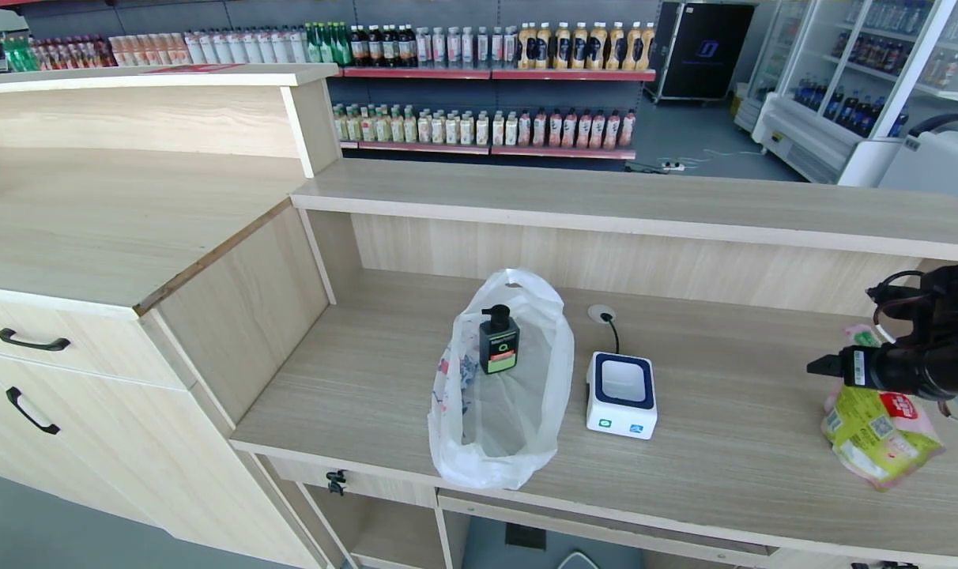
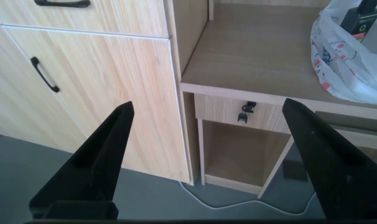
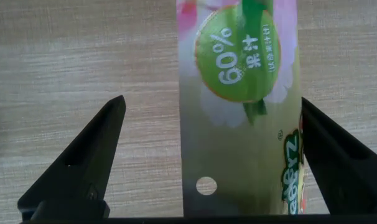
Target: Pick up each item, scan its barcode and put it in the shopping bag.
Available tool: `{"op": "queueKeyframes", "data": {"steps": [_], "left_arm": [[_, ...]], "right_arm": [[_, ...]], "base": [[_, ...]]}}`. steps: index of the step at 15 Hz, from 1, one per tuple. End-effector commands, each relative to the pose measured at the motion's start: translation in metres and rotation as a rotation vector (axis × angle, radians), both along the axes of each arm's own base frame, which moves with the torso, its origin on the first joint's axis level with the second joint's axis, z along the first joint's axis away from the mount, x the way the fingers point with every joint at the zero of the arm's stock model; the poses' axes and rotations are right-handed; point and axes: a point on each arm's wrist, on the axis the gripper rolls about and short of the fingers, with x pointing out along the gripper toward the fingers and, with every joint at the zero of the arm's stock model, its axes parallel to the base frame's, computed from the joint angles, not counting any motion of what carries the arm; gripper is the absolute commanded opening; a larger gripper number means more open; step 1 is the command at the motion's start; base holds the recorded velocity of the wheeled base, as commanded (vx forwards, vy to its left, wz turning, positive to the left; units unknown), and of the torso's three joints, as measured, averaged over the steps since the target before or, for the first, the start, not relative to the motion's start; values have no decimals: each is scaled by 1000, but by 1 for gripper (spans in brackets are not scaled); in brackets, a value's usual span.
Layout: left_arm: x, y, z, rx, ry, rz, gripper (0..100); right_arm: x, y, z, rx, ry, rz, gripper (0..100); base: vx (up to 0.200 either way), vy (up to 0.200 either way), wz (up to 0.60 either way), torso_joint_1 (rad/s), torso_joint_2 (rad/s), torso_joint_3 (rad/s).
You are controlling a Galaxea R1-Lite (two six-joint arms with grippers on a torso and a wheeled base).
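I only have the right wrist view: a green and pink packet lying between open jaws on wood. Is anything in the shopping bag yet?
Observer: Yes, a black pump bottle stands inside the shopping bag.
Operator: Where is the scanner?
Observer: The white scanner sits between the bag and the packet.
Operator: And the other arm?
Observer: The left gripper is held above counter height, jaws open, facing the cabinet.

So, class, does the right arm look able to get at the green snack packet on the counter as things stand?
Probably yes. The right gripper hangs above the snack packet with its fingers spread to either side of it. Nothing on the counter stands between gripper and packet.
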Motion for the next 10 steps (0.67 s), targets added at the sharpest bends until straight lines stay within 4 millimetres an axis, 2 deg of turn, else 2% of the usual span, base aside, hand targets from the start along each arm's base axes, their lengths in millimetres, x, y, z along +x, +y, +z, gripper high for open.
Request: {"op": "queueKeyframes", "data": {"steps": [1,7,8,10], "left_arm": [[0,0,0,0,0,1,100],[0,0,0,0,0,1,100],[0,0,0,0,0,1,100],[0,0,0,0,0,1,100]], "right_arm": [[4,-3,-17,15,44,-4,100],[3,-5,-25,27,15,9,100],[1,-6,-25,33,14,10,0],[0,-5,-27,24,25,16,0]], "base": [[0,0,0,0,0,0],[0,0,0,0,0,0],[0,0,0,0,0,0],[0,0,0,0,0,0]]}}
